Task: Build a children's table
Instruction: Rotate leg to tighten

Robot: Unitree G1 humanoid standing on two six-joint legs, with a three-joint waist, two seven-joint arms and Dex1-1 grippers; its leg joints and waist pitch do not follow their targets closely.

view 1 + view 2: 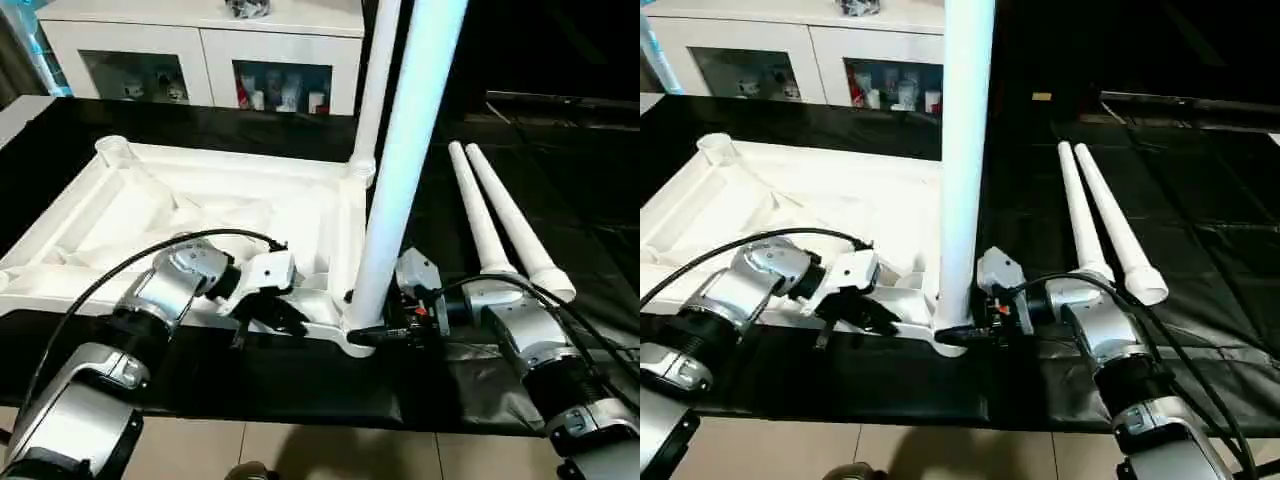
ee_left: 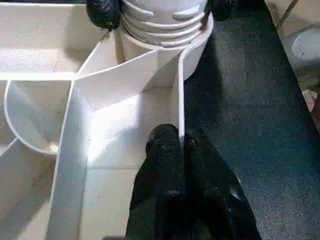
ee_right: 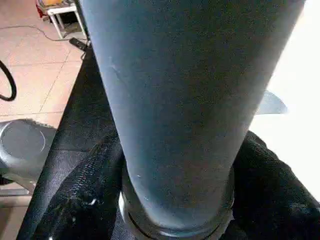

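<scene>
I've got the left claw (image 1: 268, 312) pinched on the upturned tabletop's (image 1: 150, 215) near rim while the right claw (image 1: 392, 333) cups the upright leg (image 1: 400, 180) at its near-right corner socket, which next wants twisting home.

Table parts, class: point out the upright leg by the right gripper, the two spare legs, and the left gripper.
Upright leg (image 1: 395, 190), left eye view, mid-shaft.
Spare legs (image 1: 495, 215), left eye view, one leg's shaft.
Left gripper (image 2: 181, 145), left wrist view, between fingertips on the top's rim.
</scene>
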